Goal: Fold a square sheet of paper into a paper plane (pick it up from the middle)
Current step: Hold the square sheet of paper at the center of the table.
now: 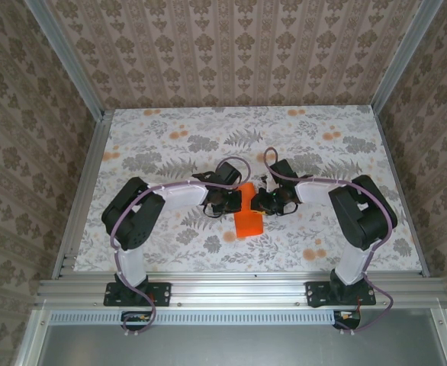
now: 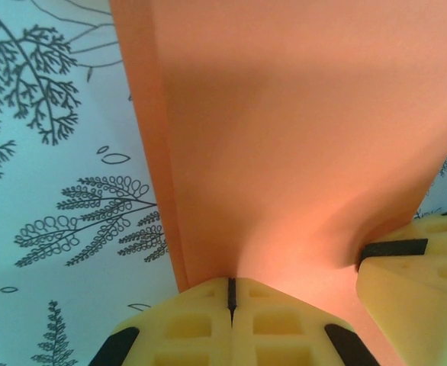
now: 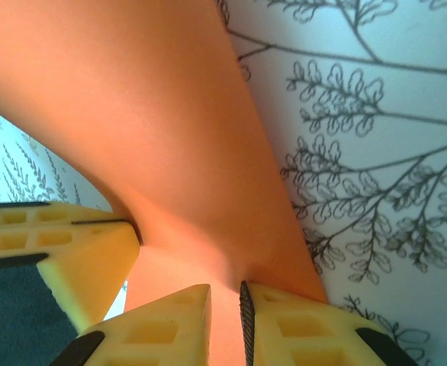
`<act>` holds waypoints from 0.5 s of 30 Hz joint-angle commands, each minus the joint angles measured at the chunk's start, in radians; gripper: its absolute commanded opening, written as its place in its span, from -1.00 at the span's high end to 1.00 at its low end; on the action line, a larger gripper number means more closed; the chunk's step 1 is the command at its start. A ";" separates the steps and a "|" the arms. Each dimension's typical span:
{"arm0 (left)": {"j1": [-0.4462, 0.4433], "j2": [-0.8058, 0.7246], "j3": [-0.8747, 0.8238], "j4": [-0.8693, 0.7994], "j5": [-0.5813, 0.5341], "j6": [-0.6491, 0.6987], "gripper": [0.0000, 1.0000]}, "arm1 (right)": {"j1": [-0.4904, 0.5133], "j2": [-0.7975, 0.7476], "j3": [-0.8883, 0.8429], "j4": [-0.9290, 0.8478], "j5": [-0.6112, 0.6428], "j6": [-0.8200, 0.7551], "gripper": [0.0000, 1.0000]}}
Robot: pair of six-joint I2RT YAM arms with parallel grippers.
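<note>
**Overhead view.** The left pincer (image 1: 229, 203) and the right pincer (image 1: 258, 201) face each other over the middle of the leaf-printed table (image 1: 170, 145), with their tips close together. The square sheet of paper (image 1: 248, 221) is bright orange. It lies between the two pincers and reaches from them toward the arm bases. Whether its near edge rests on the table cannot be told.

**Left wrist view.** The left pincer (image 2: 231, 288) is closed, its yellow fingers meeting on the lower edge of the sheet (image 2: 300, 152). The sheet spreads away from the tips as a broad, curved surface. Just right of these tips, one finger (image 2: 418, 278) of the right pincer sets its dark pad against the same sheet. The table (image 2: 48, 191) shows to the left of the paper.

**Right wrist view.** The jaws of the right pincer (image 3: 225, 297) stand narrowly apart, and the paper (image 3: 147, 137) shows between and beneath them. The sheet bends away up and to the left of the tips. Immediately left, a finger (image 3: 63, 248) of the left pincer touches the paper with its pad edge.
</note>
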 commanded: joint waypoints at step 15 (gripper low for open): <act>-0.010 0.043 0.001 -0.090 -0.027 0.024 1.00 | 0.003 -0.025 -0.152 0.008 -0.023 0.018 0.58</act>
